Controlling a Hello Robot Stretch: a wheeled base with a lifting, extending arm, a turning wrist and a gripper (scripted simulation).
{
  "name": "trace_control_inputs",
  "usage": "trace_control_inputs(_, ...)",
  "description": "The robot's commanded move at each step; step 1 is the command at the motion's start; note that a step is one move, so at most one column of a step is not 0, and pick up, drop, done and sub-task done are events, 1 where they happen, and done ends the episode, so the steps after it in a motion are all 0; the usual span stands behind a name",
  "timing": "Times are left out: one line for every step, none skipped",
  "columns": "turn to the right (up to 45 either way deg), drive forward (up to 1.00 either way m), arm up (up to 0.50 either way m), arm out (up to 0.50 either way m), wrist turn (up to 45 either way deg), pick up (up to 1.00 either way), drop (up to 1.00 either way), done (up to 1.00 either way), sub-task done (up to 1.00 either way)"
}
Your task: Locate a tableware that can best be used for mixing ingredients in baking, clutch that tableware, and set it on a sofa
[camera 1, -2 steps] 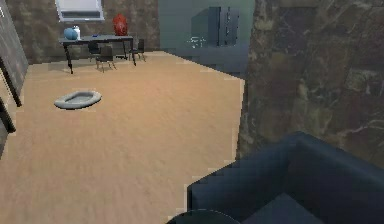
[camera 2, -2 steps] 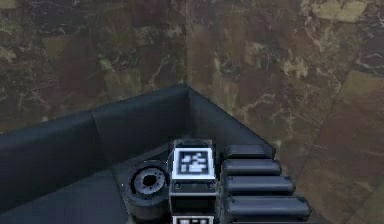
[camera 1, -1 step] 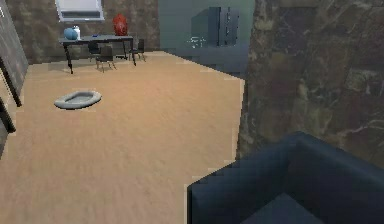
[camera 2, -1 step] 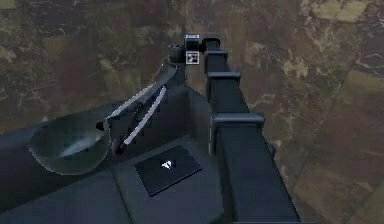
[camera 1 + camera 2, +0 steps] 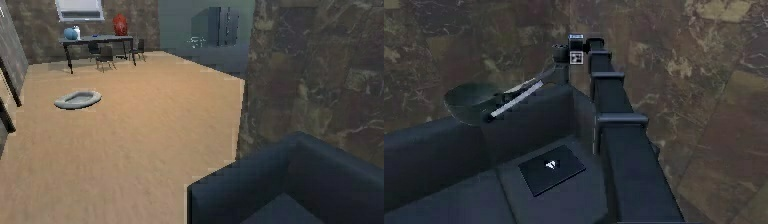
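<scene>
Arm (image 5: 619, 130) extended out over the dark blue sofa (image 5: 434, 155), along the marbled wall (image 5: 684, 60). The gripper (image 5: 499, 104) sits at the arm's far end, and its thin fingers (image 5: 520, 97) slant down toward a dark, rounded bowl (image 5: 466, 100). The bowl is at the fingers' tips, on or just above the sofa's top edge; which of the two cannot be told. Whether the fingers have hold of the bowl cannot be told, nor can their setting be judged. A flat dark book-like item (image 5: 551, 171) with a pale mark lies on the seat cushion beside the arm. Ahead, a wooden floor (image 5: 150, 130) runs to a dark surface (image 5: 98, 40) at the far wall, carrying a blue vase (image 5: 72, 33) and a red vase (image 5: 121, 24), with chairs (image 5: 105, 57) around it. A grey oval item (image 5: 78, 99) lies on the floor, well apart from the sofa.
</scene>
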Motion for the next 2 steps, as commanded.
trace_control_inputs(0.0,0.00,-0.36,0.00,0.0,0.00,0.00,0.00,0.00)
trace_control_inputs(0.0,0.00,-0.32,0.00,0.0,0.00,0.00,0.00,0.00)
